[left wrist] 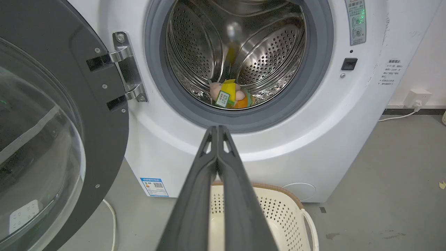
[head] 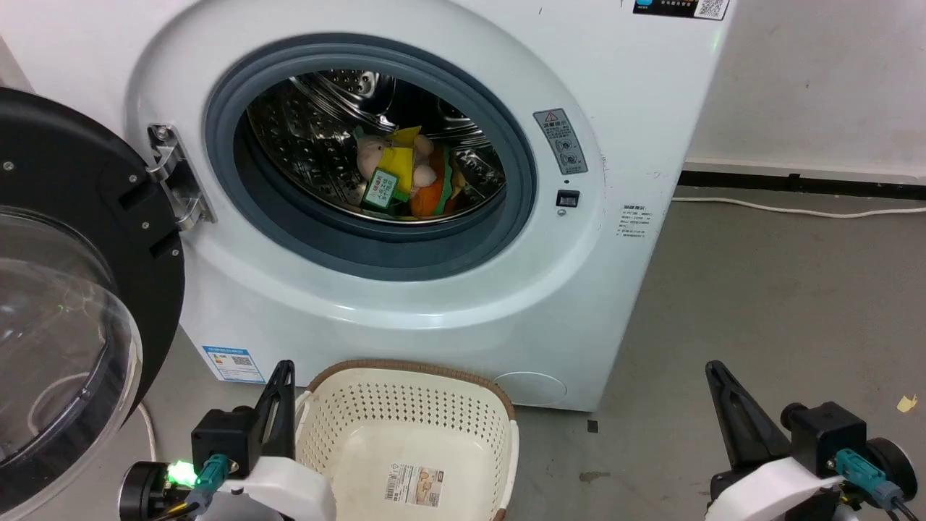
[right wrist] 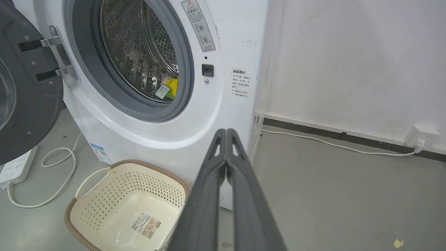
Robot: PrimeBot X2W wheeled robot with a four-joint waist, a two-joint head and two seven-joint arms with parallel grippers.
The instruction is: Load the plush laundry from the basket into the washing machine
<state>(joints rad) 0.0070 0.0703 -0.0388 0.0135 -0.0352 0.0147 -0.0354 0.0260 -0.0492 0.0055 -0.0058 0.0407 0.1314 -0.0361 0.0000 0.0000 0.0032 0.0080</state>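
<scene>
Plush laundry (head: 401, 177) inside the washing machine (head: 448, 311).
The toys lie near the front lip of the drum (head: 311, 137). Your left pincer (left wrist: 217, 128) and right pincer (right wrist: 226, 131) are closed, empty. Swinging the door (head: 72, 145) shut should not pinch a toy against the grey ring (head: 376, 255).

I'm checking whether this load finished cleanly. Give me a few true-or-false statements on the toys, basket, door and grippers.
1. The plush laundry lies inside the washing machine. True.
2. The basket holds an orange plush. False: a paper label lies on its bottom, and no toy is in it.
3. The door is closed. False: it stands swung open at the machine's left.
4. The left gripper is shut and holds nothing. True.
5. The right gripper grips the basket's rim. False: it is shut, empty and apart from the basket.
</scene>
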